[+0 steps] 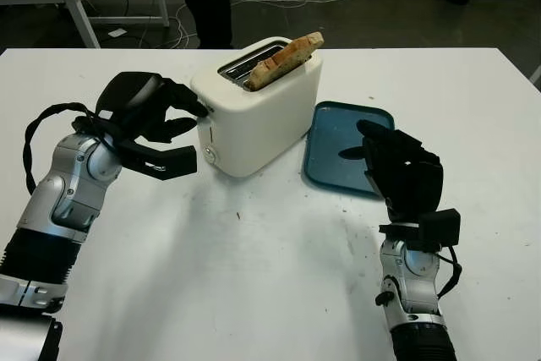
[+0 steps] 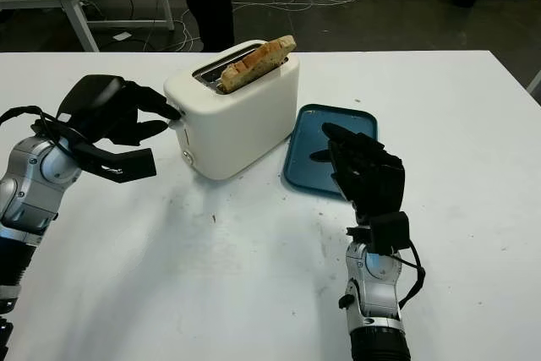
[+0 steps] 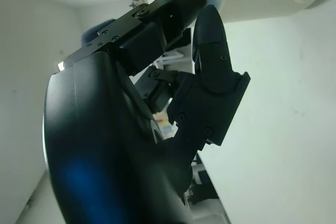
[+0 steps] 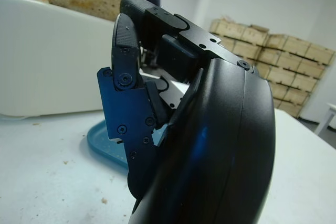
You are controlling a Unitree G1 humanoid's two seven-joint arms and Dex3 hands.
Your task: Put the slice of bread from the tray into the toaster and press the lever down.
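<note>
Standing tilted in the white toaster (image 1: 258, 116), one slice of bread (image 1: 283, 60) looks light and crumbly. Its lever (image 1: 203, 110), seemingly stiff, sits under a fingertip of the left hand (image 1: 156, 124), which grips nothing. One blue tray (image 1: 338, 141) lies beside the open right hand (image 1: 401, 166).

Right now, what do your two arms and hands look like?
Both hands, left hand and right hand, are black, blocky, three-fingered, with visible screws. The forearms are silver-grey with black lower sections. A braided black cable loops beside the left arm; a thinner black cable runs at the right wrist.
</note>
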